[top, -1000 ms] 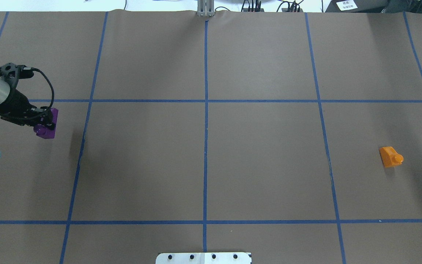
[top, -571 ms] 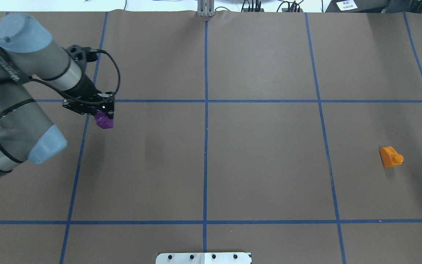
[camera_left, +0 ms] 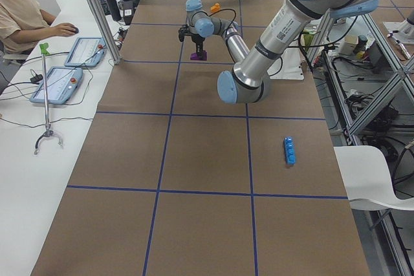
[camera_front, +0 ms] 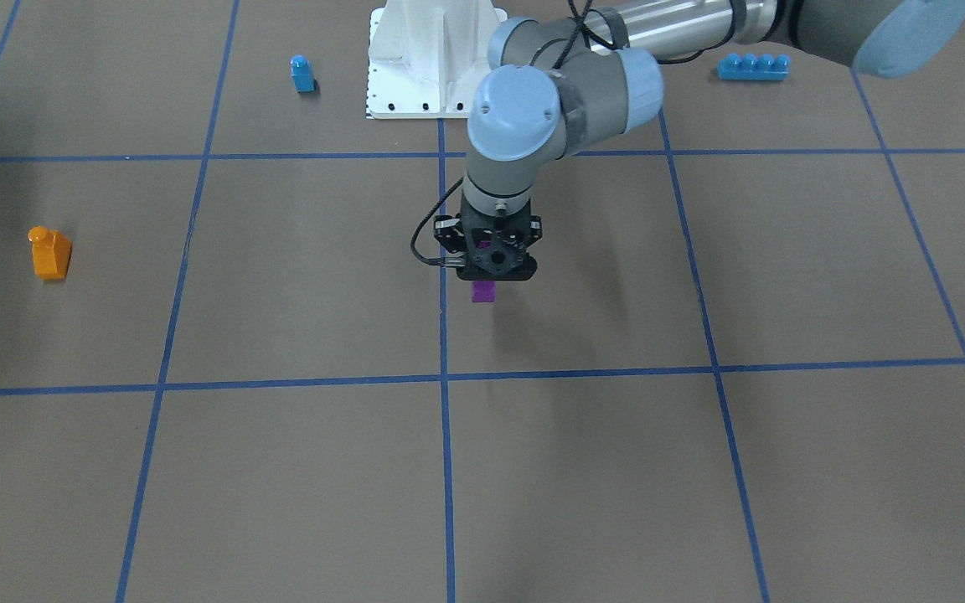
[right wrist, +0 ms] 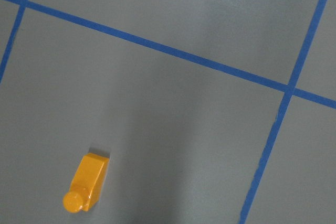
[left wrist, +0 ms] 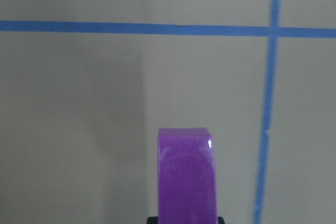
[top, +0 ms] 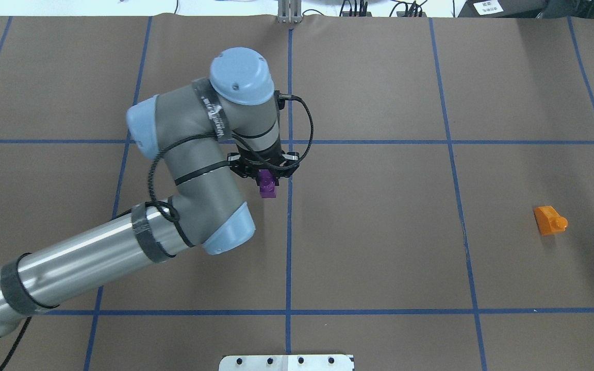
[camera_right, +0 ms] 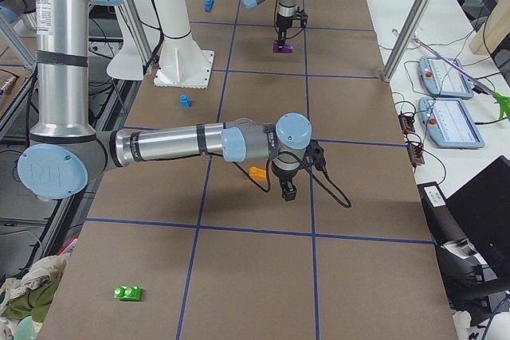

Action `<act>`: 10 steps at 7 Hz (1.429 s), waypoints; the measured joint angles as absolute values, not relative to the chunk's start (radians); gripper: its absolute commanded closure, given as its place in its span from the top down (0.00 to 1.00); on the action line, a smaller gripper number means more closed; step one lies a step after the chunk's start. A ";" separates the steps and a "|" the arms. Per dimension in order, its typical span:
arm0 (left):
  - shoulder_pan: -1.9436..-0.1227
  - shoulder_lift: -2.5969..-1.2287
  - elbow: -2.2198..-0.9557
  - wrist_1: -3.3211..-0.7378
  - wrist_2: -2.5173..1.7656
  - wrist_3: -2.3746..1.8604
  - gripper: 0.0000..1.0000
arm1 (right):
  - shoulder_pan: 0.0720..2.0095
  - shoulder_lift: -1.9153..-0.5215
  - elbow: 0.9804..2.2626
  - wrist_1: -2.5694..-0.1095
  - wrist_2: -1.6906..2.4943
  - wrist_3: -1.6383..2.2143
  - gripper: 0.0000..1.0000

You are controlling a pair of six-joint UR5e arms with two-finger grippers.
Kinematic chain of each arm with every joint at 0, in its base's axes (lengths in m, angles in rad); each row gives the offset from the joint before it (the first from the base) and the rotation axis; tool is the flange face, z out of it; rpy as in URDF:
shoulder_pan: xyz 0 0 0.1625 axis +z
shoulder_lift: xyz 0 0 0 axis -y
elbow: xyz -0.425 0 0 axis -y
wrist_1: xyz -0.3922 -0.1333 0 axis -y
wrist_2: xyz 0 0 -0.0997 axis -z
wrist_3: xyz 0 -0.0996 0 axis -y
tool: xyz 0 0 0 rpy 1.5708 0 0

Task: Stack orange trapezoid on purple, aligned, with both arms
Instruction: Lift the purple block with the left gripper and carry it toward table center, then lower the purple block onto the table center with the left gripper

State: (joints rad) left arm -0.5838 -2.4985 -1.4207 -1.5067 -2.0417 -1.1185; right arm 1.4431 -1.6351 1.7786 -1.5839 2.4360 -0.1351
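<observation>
My left gripper is shut on the purple block and holds it near the table's centre line, low over the brown paper. The block does not touch the paper. The block also shows in the front view under the left gripper, and in the left wrist view. The orange trapezoid lies on its side at the far right, alone, and also shows in the right wrist view. My right gripper hangs just beside the orange trapezoid. I cannot tell whether it is open or shut.
A small blue single-stud block and a long blue brick sit on either side of the white base plate. A green block lies at the table's near right end. An operator sits at the side bench.
My left arm has swung from the table's far left to the centre line, carrying the purple block. The orange trapezoid has not moved.
</observation>
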 measured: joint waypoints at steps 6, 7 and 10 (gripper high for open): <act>-0.547 -2.658 -1.107 -1.608 -2.003 -1.098 0.00 | 1.437 -1.635 1.778 -1.581 2.436 -0.135 1.00; -0.548 -2.657 -1.105 -1.610 -2.003 -1.098 0.00 | 1.436 -1.635 1.778 -1.581 2.436 -0.135 1.00; -0.556 -2.654 -1.105 -1.610 -2.003 -1.080 0.00 | 1.433 -1.635 1.778 -1.580 2.436 -0.136 1.00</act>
State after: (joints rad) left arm -0.5560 -2.6538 -1.1045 -1.6097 -2.0034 -1.0800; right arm 1.4334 -1.6352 1.7779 -1.5797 2.4360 -0.1365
